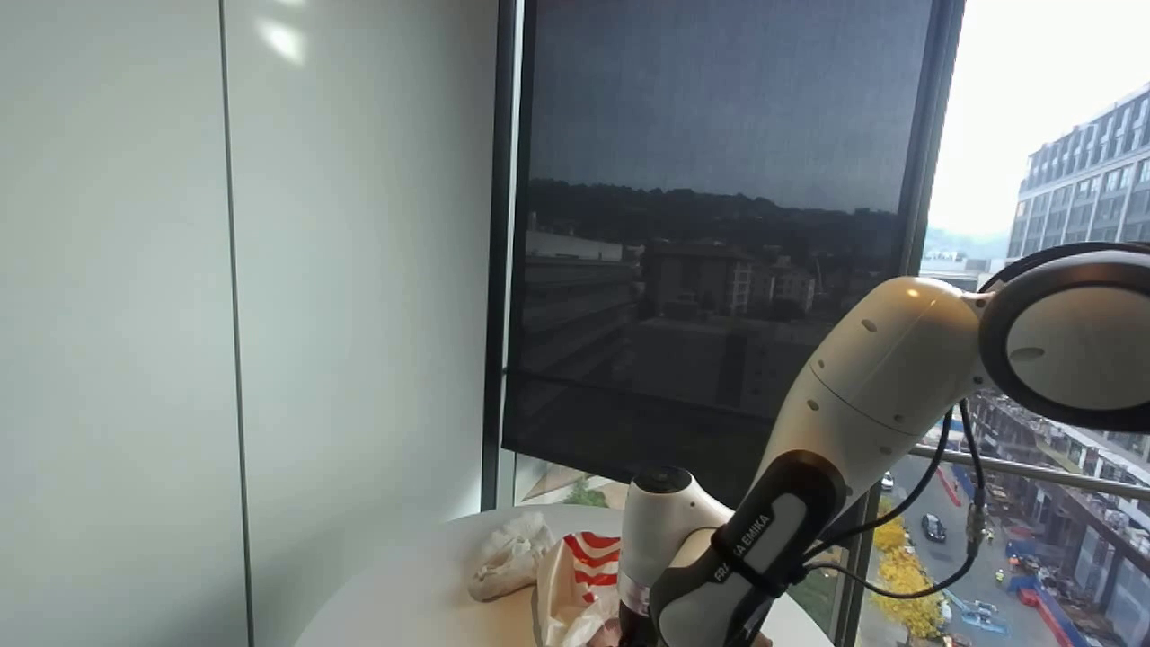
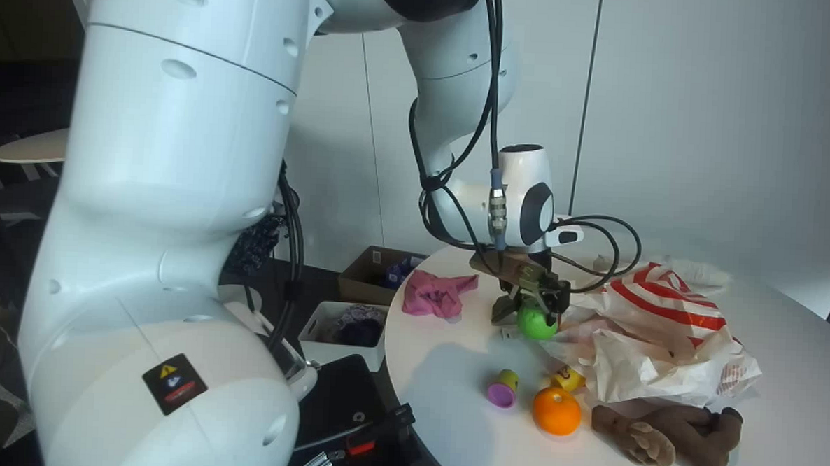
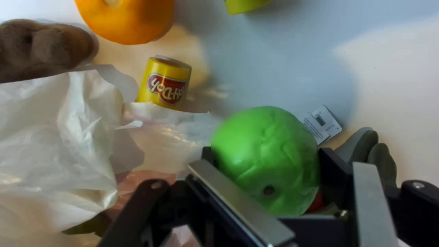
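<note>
My gripper [image 3: 267, 156] has one finger on each side of a round green ball-like object [image 3: 264, 133] with creases and a small dark hole. Both fingers appear to touch it. In an exterior view the gripper [image 2: 535, 298] points down with the green object [image 2: 537, 324] low over the white table; whether it touches the table I cannot tell. A dark grey-green soft thing [image 3: 382, 157] and a white barcode tag [image 3: 324, 123] lie beside and behind the right finger. A crumpled white plastic bag [image 3: 61, 137] lies left of the gripper. In an exterior view the gripper is hidden.
A yellow Play-Doh can [image 3: 163, 82], an orange [image 2: 557, 411], a purple-ended can [image 2: 503, 389] and a brown plush [image 2: 693, 434] lie on the round table [image 2: 441, 430]. The red-striped bag [image 2: 664, 307] and a pink cloth [image 2: 439, 294] flank the gripper. Bins [image 2: 343, 352] stand below.
</note>
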### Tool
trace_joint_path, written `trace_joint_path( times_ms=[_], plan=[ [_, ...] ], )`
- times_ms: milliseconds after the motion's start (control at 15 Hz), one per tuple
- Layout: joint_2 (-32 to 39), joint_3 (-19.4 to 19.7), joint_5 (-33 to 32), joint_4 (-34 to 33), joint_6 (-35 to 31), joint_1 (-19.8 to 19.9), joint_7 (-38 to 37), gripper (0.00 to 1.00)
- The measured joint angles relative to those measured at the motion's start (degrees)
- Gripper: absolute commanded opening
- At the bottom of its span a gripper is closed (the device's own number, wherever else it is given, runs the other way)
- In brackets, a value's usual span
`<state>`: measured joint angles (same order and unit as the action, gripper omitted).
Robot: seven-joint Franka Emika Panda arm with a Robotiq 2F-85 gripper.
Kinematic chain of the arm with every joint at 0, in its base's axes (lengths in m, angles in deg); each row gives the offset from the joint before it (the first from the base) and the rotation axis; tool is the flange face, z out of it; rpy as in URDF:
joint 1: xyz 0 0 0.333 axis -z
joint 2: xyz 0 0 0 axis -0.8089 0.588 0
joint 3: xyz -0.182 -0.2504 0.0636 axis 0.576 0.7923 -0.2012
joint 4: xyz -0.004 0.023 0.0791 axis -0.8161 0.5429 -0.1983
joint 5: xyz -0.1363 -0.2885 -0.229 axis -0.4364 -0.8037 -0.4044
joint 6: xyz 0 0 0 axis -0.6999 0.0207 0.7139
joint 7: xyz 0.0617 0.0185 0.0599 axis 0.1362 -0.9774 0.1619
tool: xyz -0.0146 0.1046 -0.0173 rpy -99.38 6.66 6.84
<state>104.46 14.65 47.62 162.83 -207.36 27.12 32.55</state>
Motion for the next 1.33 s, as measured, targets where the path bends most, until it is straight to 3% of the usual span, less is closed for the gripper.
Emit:
trace_joint_path(
  times_ms=[267,600,1333],
  plan=[
    [-1.9,4.0,-5.4,-1.3,-0.1,-0.1,-4.5,0.51],
    [1.6,8.7,-11.7,-6.0,-0.4,-0.2,-9.7,0.51],
    [12.2,8.9,-9.5,-15.0,-0.8,-0.2,-10.7,0.51]
  ],
)
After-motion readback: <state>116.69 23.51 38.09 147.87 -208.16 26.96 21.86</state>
